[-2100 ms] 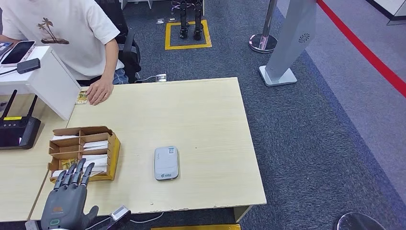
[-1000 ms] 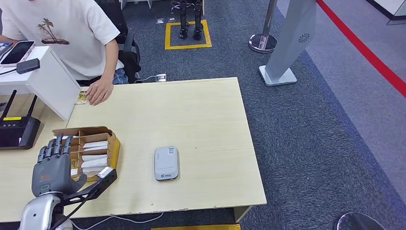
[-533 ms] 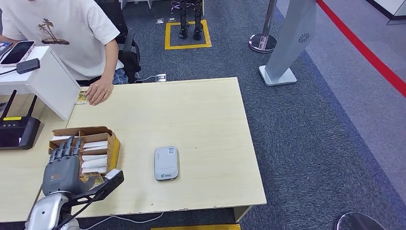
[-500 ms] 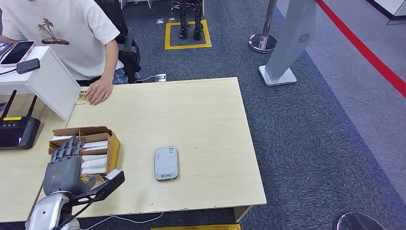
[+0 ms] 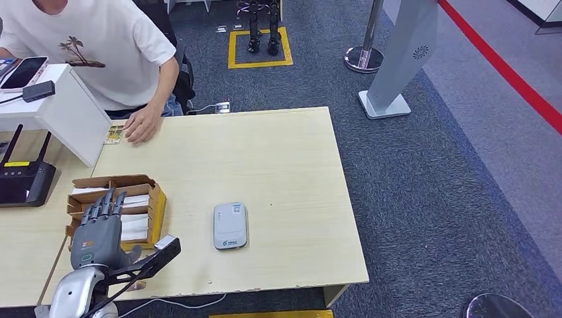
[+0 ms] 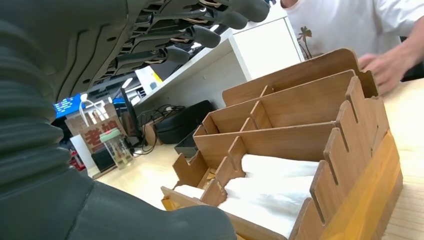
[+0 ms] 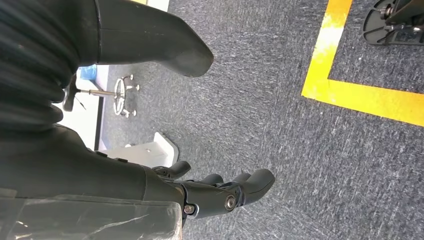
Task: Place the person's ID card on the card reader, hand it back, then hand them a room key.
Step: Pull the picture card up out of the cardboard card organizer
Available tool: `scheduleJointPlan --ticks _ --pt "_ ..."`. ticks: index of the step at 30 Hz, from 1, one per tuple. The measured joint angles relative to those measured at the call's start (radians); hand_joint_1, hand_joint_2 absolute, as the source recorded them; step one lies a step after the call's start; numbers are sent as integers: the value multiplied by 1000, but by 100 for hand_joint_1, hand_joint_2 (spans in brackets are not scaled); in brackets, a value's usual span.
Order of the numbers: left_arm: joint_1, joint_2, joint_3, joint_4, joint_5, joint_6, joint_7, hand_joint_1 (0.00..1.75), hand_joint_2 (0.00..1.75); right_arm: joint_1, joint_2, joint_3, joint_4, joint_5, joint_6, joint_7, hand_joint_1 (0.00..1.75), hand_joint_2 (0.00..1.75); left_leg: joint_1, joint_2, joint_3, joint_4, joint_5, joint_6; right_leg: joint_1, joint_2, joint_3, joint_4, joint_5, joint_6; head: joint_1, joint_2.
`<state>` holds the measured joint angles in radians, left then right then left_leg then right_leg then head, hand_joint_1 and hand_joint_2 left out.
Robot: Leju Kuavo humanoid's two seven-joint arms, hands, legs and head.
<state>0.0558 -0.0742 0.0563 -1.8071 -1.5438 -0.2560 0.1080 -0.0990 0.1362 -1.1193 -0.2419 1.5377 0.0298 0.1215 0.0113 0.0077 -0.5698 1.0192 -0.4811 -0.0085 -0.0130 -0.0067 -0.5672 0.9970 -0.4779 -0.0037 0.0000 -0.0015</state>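
My left hand (image 5: 99, 228) hovers with straight, spread fingers over the near end of a wooden slotted box (image 5: 156, 207) and holds nothing. The box carries white packets. In the left wrist view my left hand (image 6: 115, 50) arches over the same box (image 6: 300, 100) and its white packets (image 6: 270, 192). A grey card reader (image 5: 230, 225) lies on the table to the right of the box. At the table's far left corner a person's hand (image 5: 142, 124) rests beside a yellowish ID card (image 5: 114, 133). My right hand (image 7: 115, 175) hangs empty above the carpet.
The wooden table (image 5: 278, 172) ends at the right over blue carpet. A black router (image 5: 23, 182) sits left of the box, beside a white stand (image 5: 63, 109) carrying a phone (image 5: 25, 71). A grey sign panel (image 5: 404, 53) and a stanchion base (image 5: 363, 58) stand beyond.
My left hand moved from the table's front edge to above the box, then slid slightly right and back toward me. The person's body shifted right; their hand stays beside the ID card.
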Motion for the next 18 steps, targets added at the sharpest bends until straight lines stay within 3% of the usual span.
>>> scheduleJointPlan --ticks 15,18 --pt "-9 -22 -40 0 0 40 -15 0 175 1 0 0 0 0 -1 -1 0 175 0 0 0 0 0 0 0 0 0 0 0 0 0 0" --pt "-22 -23 -50 0 2 63 -22 0 175 1 0 0 0 0 -1 -2 0 44 0 0 0 0 0 0 0 0 0 0 0 0 0 0"
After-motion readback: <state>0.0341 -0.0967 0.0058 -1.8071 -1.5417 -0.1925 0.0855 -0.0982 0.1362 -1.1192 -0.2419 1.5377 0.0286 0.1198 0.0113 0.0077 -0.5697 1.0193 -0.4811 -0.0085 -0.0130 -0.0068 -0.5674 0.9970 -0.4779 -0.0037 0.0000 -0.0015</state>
